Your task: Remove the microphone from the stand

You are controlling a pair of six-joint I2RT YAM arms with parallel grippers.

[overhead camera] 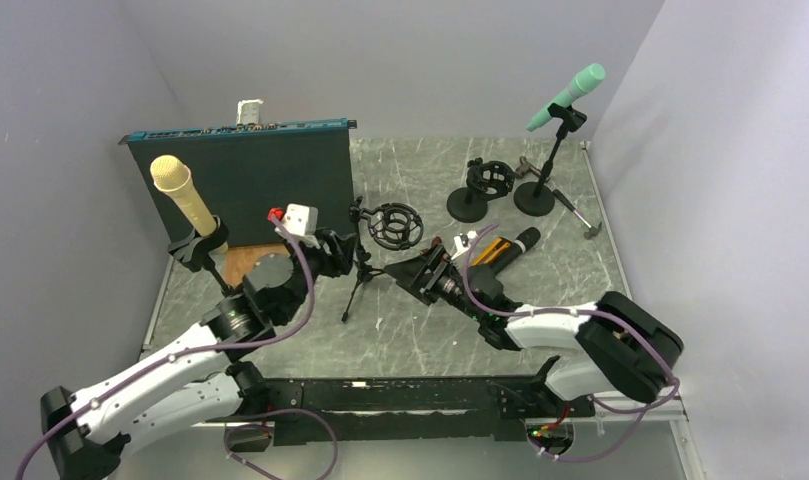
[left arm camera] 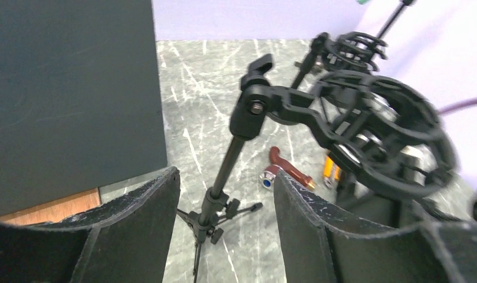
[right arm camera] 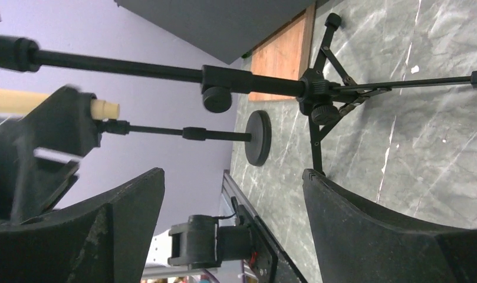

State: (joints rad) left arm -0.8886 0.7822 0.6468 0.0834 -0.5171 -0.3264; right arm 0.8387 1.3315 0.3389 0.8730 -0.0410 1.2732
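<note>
Our left pincer (left arm camera: 225, 177) stands with its jaws apart, the pole of the slim black tripod stand (left arm camera: 234, 154) showing between them but further off and untouched; our right pincer (right arm camera: 233, 174) is likewise spread wide, gripping nothing and pointing at the foot of that stand; above the pole, the black ring-shaped shock mount (left arm camera: 401, 183) looks empty to us; the black microphone with an orange-yellow band (overhead camera: 510, 245) lies flat on the grey marble-patterned bench (overhead camera: 420, 170), just beside our right wrist and well clear of the mount; so we judge the removal as good as done.

We expect this microphone to be rigid, smooth-bodied and of fair weight for its size; being round, it may roll on the bench; should we take it up, we would close across the middle of the barrel, not on the grille end, which we judge easier to dent; the tripod looks light and prone to tip if nudged.

Further out, a cream foam-topped microphone (overhead camera: 175, 185) and a mint-green microphone (overhead camera: 575, 90) each sit in their own stands.
</note>
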